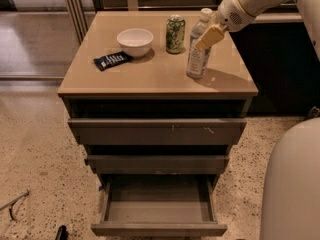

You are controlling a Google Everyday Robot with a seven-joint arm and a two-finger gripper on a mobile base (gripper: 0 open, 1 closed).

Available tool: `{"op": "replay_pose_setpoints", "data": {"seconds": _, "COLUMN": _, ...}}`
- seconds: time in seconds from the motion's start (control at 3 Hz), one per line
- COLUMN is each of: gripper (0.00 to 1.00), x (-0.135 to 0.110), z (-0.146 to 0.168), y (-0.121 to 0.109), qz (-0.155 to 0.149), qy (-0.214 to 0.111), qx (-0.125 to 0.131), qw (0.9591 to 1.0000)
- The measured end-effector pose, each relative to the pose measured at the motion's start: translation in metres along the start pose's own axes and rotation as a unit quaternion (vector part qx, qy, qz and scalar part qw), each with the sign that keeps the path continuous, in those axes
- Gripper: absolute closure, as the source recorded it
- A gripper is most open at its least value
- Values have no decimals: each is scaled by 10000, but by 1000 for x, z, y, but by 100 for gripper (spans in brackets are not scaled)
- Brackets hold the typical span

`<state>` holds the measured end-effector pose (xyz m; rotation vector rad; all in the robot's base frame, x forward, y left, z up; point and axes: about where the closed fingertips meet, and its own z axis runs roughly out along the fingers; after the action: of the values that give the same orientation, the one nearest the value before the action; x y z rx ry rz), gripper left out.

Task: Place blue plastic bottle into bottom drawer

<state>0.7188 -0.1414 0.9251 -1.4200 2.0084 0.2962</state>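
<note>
Standing upright on the right side of the tan-topped three-drawer cabinet (150, 81), the tall clear bluish plastic bottle with a white cap (196, 59) has its long axis vertical in the camera view. The robot's white arm comes in from beyond the cabinet's right rear corner. Its yellow-tipped two-finger gripper (207, 36) sits against the bottle's upper body, just below the cap, so the bottle lies directly at the gripper and slightly toward the cabinet's front. Whether the gripper is clamped on the bottle or loose cannot be told.

The wide grey-brown bottom drawer (159, 229) is pulled open at the cabinet's foot, its cavity showing nothing inside, straight below and forward of the bottle. The coming move likely turns on that drop: lift clear of the top, carry out past the cabinet's front edge, then lower.

A short green patterned can (175, 34), a white bowl (135, 41) and a dark flat packet (112, 60) share the cabinet top further left.
</note>
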Motion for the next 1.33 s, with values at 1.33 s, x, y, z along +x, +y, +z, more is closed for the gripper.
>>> {"op": "replay_pose_setpoints", "data": {"seconds": 1.33, "gripper": 100, "x": 7, "z": -62, "y": 69, "qz": -275, "qy": -266, "qx": 93, "qw": 9992}}
